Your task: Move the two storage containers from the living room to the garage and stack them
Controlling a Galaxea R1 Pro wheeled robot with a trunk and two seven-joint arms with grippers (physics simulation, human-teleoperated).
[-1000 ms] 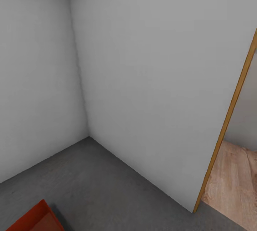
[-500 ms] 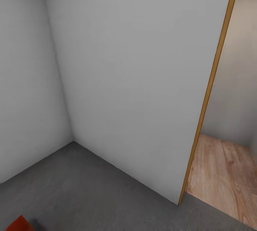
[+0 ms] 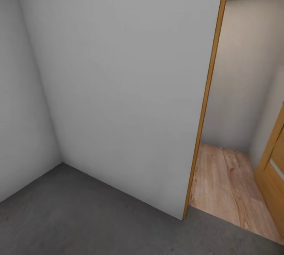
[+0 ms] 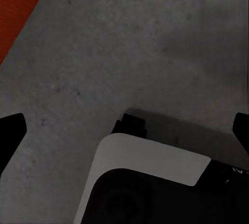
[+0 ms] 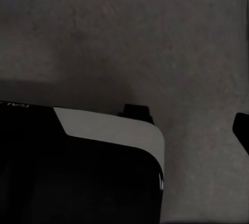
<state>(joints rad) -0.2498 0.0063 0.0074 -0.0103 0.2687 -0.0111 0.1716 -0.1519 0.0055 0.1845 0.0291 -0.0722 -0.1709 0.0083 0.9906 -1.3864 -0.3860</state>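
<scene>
Head view: you face a corner of the garage, where two plain white-grey walls (image 3: 118,89) meet above the dark grey concrete floor (image 3: 79,215). At the right end of the nearer wall, an orange wooden door frame (image 3: 205,101) opens onto light wood plank flooring (image 3: 228,188), with part of an orange door (image 3: 274,168) beyond it.

Left wrist view: your left claw (image 4: 124,125) hangs released above the floor, its two dark fingertips (image 4: 11,130) spread wide with nothing between them. One storage container (image 4: 18,5) (orange-red, only a ribbed corner visible) rests on the floor nearby.

Right wrist view: you cannot tell the state of the right claw; a single dark fingertip (image 5: 241,128) shows over bare concrete.
</scene>
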